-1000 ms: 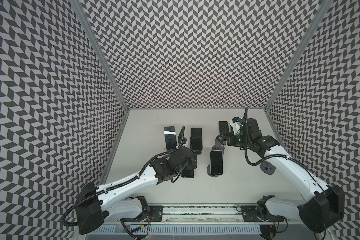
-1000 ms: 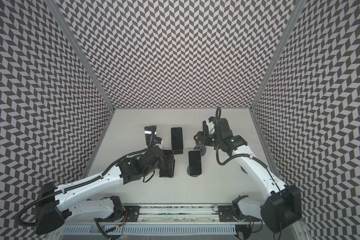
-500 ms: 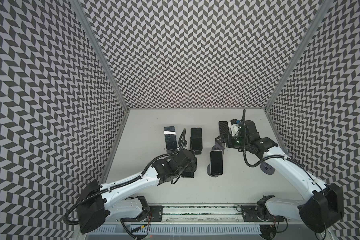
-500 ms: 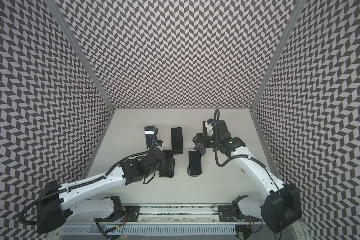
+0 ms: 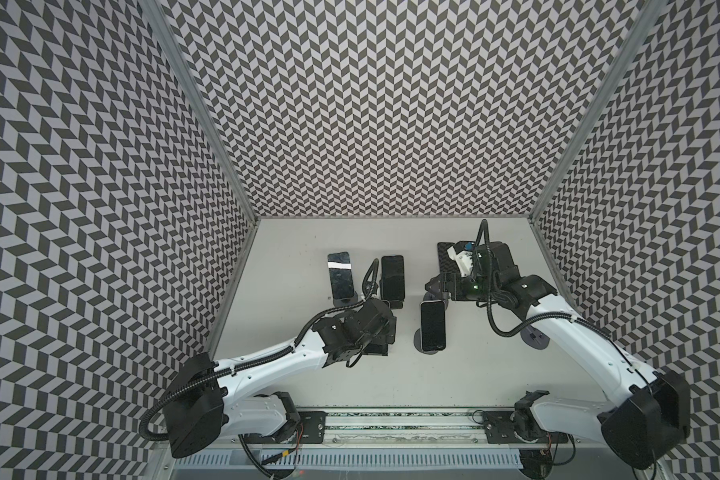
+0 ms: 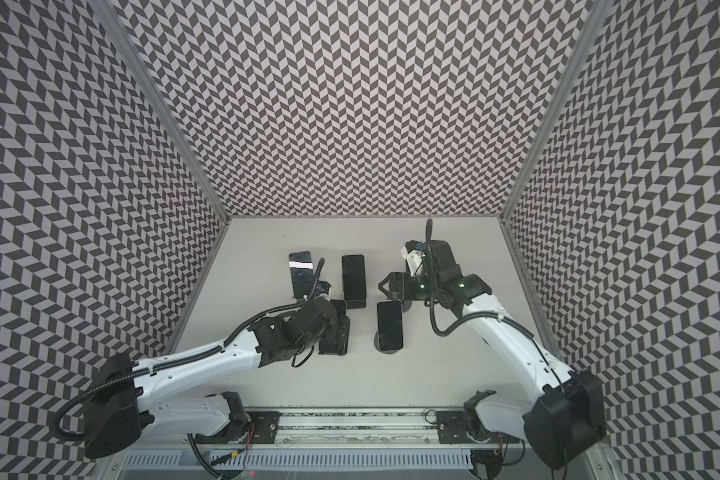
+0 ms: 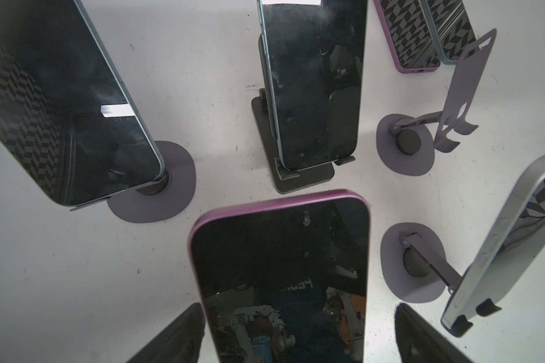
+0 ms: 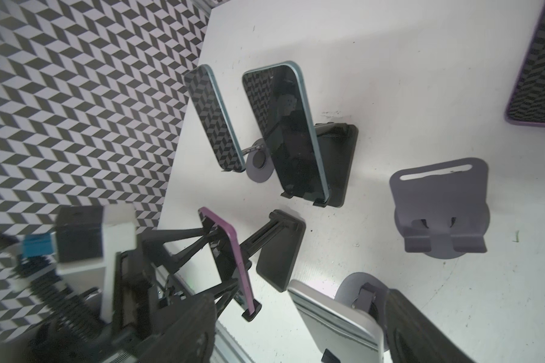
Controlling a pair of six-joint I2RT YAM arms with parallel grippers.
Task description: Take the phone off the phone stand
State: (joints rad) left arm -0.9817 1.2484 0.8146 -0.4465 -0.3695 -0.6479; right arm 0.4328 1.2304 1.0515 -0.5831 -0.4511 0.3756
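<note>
A purple-edged phone (image 7: 280, 251) leans on a black stand (image 8: 280, 248) at the front left. My left gripper (image 7: 299, 330) is open around its lower part, one dark finger (image 7: 177, 336) on each side with a gap. A silver phone (image 8: 337, 320) (image 5: 433, 330) rests on a round grey stand (image 8: 356, 289) at the table's middle. My right gripper (image 8: 299, 314) is open at its top end: one finger (image 8: 422, 330) is close to its edge and the other stands well off.
Two more dark phones stand on stands at the back (image 5: 339, 274) (image 5: 393, 274). An empty grey stand (image 8: 441, 204) sits beside the silver phone, another (image 5: 535, 337) under the right arm. Flat phones (image 7: 406, 37) lie at the back right. Patterned walls close three sides.
The right gripper has shifted a little nearer and leftward over the silver phone's top, and its jaws have narrowed. The left gripper has sunk slightly around the purple phone.
</note>
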